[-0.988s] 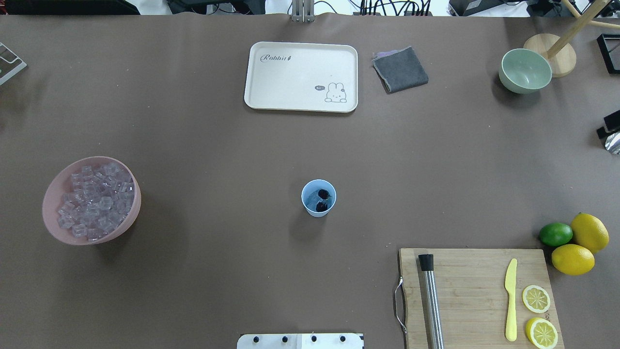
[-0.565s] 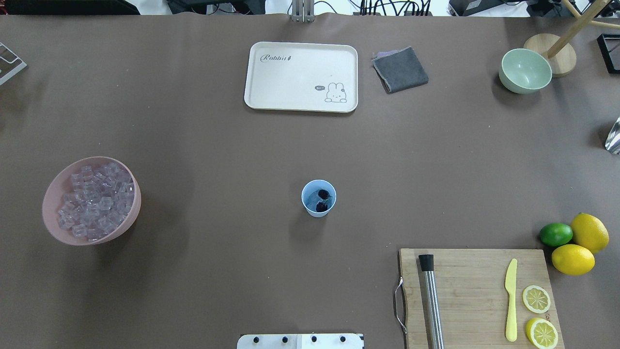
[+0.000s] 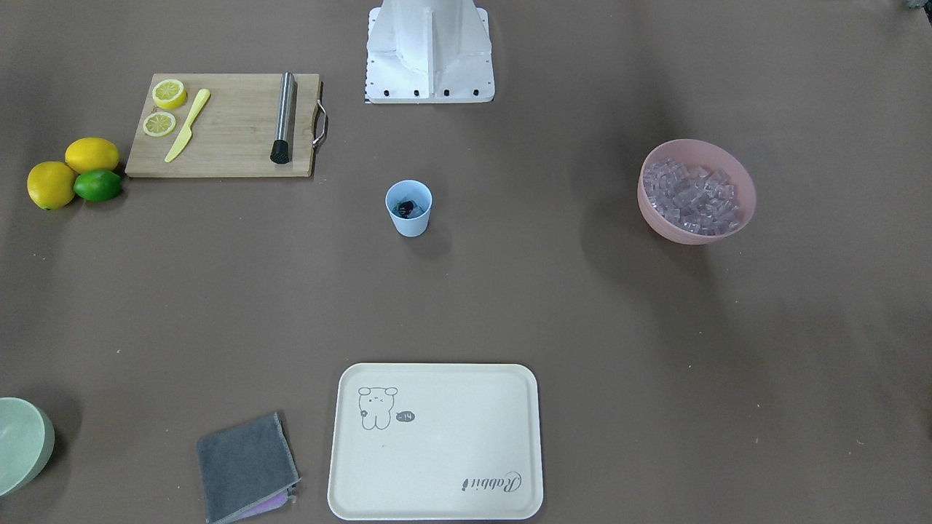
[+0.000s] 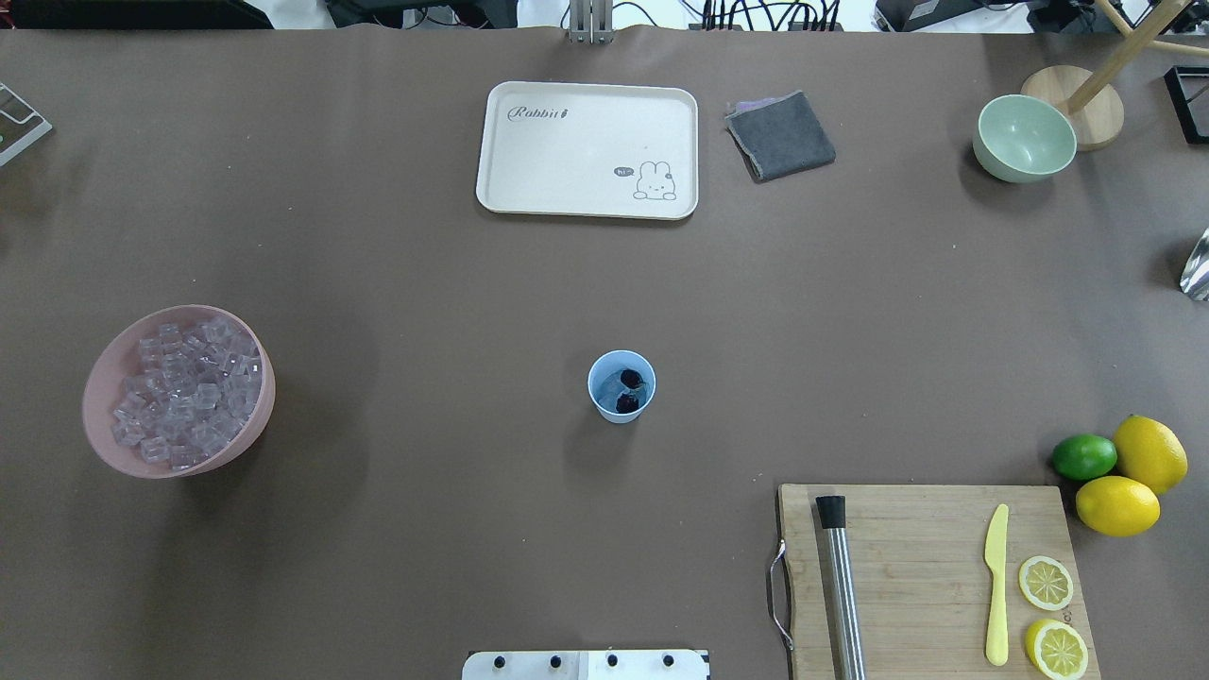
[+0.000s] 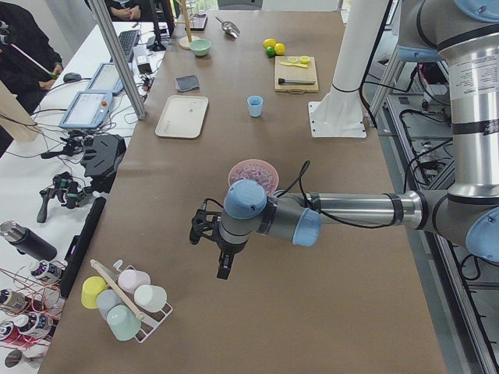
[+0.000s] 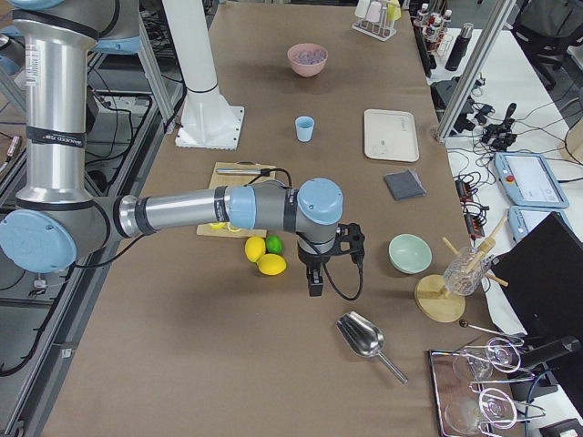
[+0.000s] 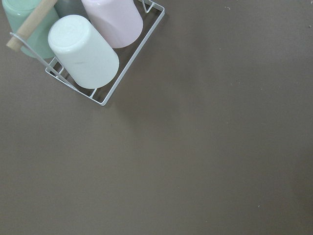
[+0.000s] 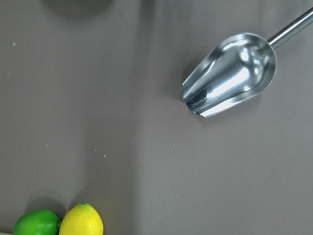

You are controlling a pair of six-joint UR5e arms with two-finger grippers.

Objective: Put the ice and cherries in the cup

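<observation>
Gone from the overhead view's right edge is the right gripper that poked in a second ago, so only the metal scoop shows there. Nothing else on the worktop has shifted. Left gripper hangs near the cup rack. Can't tell how wide either one's fingers are. Pink bowl holds the ice pile. Light-blue cup stands mid-worktop, cherries inside it.

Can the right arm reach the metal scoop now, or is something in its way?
Probably yes. The right hand hangs close to the scoop, which lies on the table with nothing between them; the lemons sit off to the other side.
</observation>
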